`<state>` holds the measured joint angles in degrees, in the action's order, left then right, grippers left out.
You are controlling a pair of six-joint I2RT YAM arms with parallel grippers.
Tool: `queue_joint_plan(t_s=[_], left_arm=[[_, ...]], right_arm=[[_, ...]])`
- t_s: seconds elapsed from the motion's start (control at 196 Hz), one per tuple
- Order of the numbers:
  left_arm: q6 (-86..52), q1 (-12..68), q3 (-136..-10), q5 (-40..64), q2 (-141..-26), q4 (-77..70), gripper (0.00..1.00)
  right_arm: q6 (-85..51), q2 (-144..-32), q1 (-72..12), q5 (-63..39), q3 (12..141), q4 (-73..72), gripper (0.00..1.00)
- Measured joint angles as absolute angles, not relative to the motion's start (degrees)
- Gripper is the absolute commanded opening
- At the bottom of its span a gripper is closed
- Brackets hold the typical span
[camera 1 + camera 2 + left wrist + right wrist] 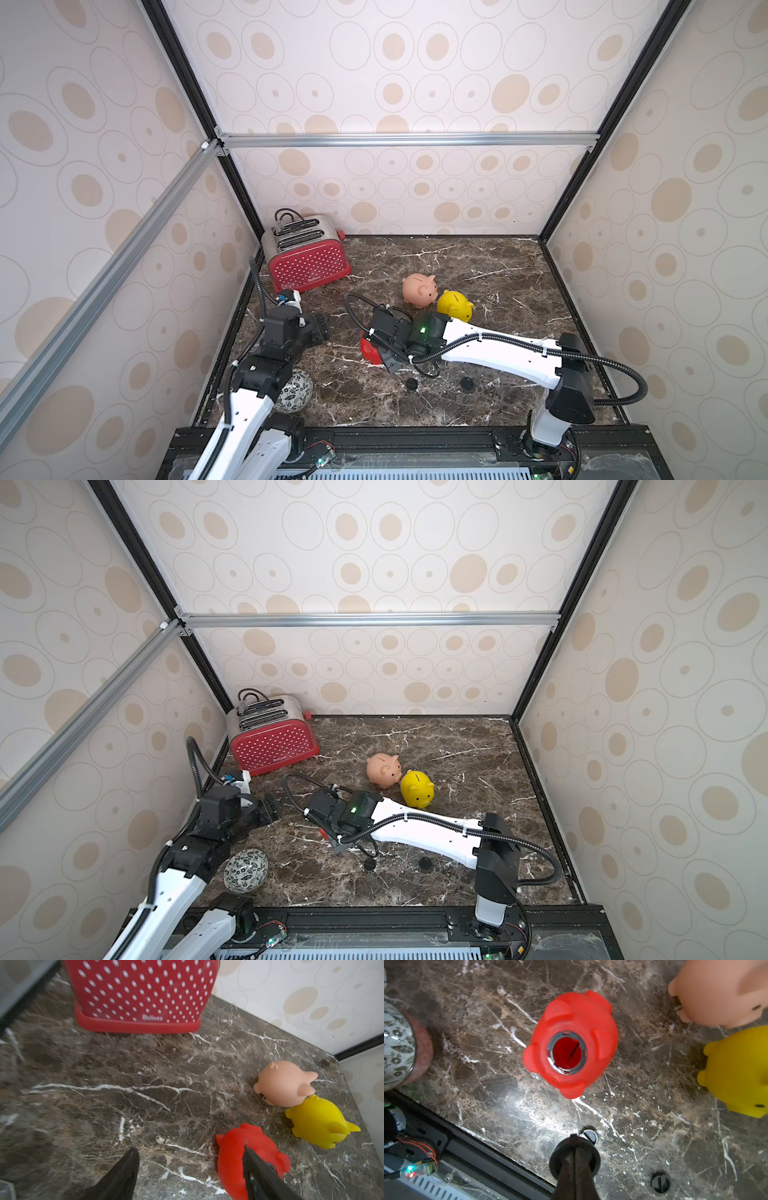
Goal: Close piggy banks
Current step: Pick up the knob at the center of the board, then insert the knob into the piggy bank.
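Note:
The red piggy bank (571, 1022) lies belly-up on the marble, its round belly hole (566, 1055) open; in a top view only part of the red piggy bank (369, 352) shows beneath my right wrist. My right gripper (574, 1140) hovers just beside it, shut on a black round plug (594, 1159). The peach-pink piggy bank (419, 289) and the yellow piggy bank (455, 305) stand upright, touching, behind it. My left gripper (189, 1150) is open and holds nothing, to the left of the red piggy bank (230, 1159).
Two more black plugs (411, 383) (466, 382) lie flat near the front edge. A red polka-dot toaster (307, 262) stands in the back left corner. A black-and-white patterned bowl (293, 390) rests beside my left arm. Patterned walls enclose three sides.

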<state>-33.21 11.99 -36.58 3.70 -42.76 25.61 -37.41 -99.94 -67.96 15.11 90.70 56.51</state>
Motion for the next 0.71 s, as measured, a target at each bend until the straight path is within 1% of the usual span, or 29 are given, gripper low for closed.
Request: queue_joint_plan(t_s=[0.275, 0.459, 0.571, 0.714], left_arm=[[-34.81, 11.97, -36.47, 8.51, -58.96, 10.17, 0.78], [-34.79, 11.70, -41.39, 9.13, -70.41, 4.43, 0.78], [-35.03, 11.44, -43.62, 9.17, -74.32, 1.54, 0.79], [-35.18, 11.22, -44.97, 9.78, -76.64, -0.16, 0.79]], right_arm=[[-50.39, -98.56, -65.80, 17.41, 91.26, 57.36, 0.00], [-59.07, -101.82, -65.58, 16.38, 96.27, 57.89, 0.00], [-64.38, -105.19, -65.54, 14.35, 98.56, 56.93, 0.00], [-71.42, -110.00, -65.54, 13.34, 101.62, 57.30, 0.00]])
